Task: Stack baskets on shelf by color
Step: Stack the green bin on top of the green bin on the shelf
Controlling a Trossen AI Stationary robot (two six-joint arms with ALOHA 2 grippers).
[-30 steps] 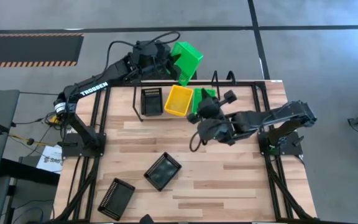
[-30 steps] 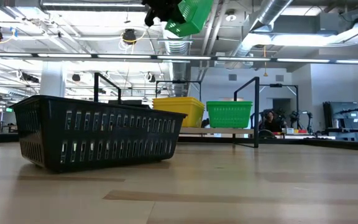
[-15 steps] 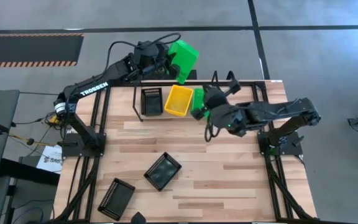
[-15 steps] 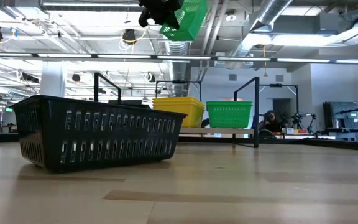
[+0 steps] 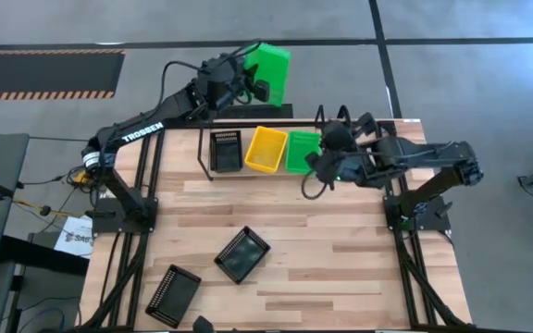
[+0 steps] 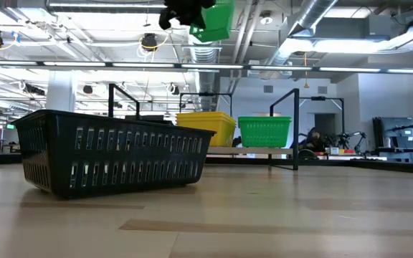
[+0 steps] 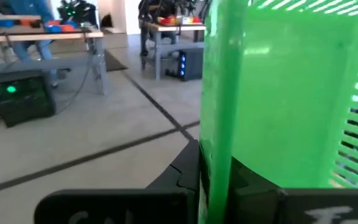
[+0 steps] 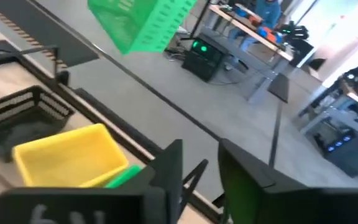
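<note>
Bright, even overhead light w/ soft shadows; ceiling strip lights [image 6: 192, 66] glare in low view, both wrist views motion-blurred, esp. the close green basket [image 7: 291, 93].

I see the wooden counter [image 5: 340, 250], a grey floor [image 5: 470, 23] and hazard tape [image 5: 44, 92] beyond it.

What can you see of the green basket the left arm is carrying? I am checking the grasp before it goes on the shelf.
The green basket is bright green plastic with slotted mesh sides and a solid rim. It hangs in the air, tipped on its side, beyond the table's far edge and above shelf height. The left gripper is shut on its wall; nothing else touches it. In the left wrist view its rim runs between the fingers, and the low view shows it high overhead.
</note>
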